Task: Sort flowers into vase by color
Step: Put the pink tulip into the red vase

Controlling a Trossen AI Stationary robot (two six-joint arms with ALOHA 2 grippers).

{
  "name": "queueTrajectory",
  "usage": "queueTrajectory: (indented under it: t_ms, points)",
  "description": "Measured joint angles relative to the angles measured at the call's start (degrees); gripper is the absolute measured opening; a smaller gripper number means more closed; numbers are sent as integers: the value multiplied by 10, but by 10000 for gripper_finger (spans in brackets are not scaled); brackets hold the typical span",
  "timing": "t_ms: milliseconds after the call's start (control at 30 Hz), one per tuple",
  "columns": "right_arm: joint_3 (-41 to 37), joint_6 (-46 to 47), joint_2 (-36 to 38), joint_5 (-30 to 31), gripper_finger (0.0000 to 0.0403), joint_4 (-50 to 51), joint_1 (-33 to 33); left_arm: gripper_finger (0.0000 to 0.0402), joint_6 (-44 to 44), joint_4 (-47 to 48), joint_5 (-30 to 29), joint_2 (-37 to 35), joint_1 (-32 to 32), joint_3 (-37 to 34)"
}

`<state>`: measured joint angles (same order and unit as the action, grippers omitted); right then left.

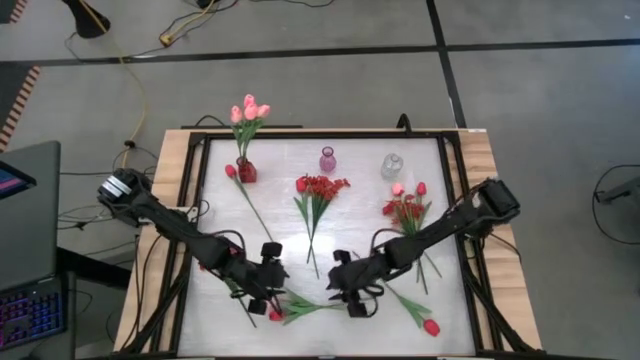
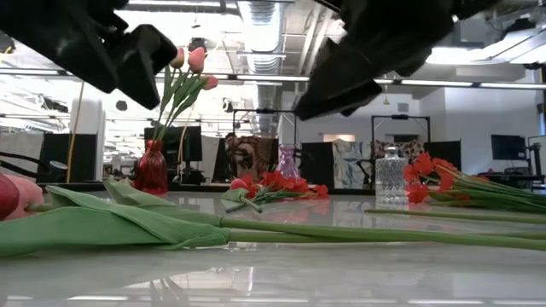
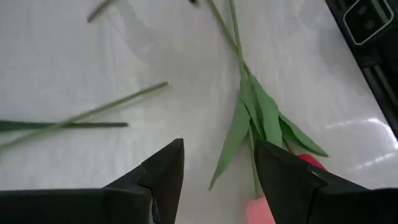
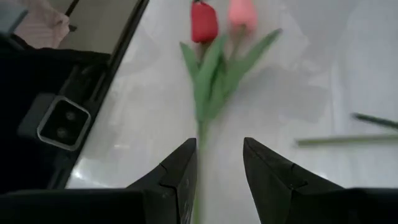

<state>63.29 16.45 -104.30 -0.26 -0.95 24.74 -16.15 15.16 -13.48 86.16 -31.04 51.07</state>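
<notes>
A red tulip and a pale pink tulip (image 1: 285, 312) lie side by side on the white table near its near edge, between my two grippers. Their heads point toward the left gripper and their stems toward the right one. My left gripper (image 1: 262, 300) hovers open above the heads and leaves (image 3: 261, 115). The red head (image 3: 309, 160) and pink head (image 3: 258, 210) show beside one finger. My right gripper (image 1: 355, 298) hovers open over the stem (image 4: 200, 134). The low view shows both grippers raised clear of the flowers (image 2: 111, 226).
At the far side stand a red vase (image 1: 246, 170) holding pink tulips, a purple vase (image 1: 327, 160) and a clear vase (image 1: 392, 165). A red blossom spray (image 1: 320, 188), a mixed bunch (image 1: 408, 208), and single red tulips (image 1: 431, 326) (image 1: 232, 171) lie on the table.
</notes>
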Motion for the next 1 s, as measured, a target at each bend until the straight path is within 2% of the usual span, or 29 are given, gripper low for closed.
queueTrajectory:
  t_ms: [67,267,367,533,700,1000]
  points:
    - [36,6,-25,-1,159,29,2,183,13,4,-7,-23,0,-10]
    - [132,69,-96,1,159,95,3,183,30,-64,-39,-128,-10,-80]
    - [167,112,-129,1,159,128,3,183,30,-133,-64,-180,-17,-131]
    - [212,158,-171,1,159,174,7,183,20,-250,-65,-238,-28,-215]
    - [240,180,-189,3,156,178,13,183,-1,-266,-69,-260,-36,-249]
    - [241,187,-189,47,130,191,21,183,-1,-265,-69,-261,-43,-251]
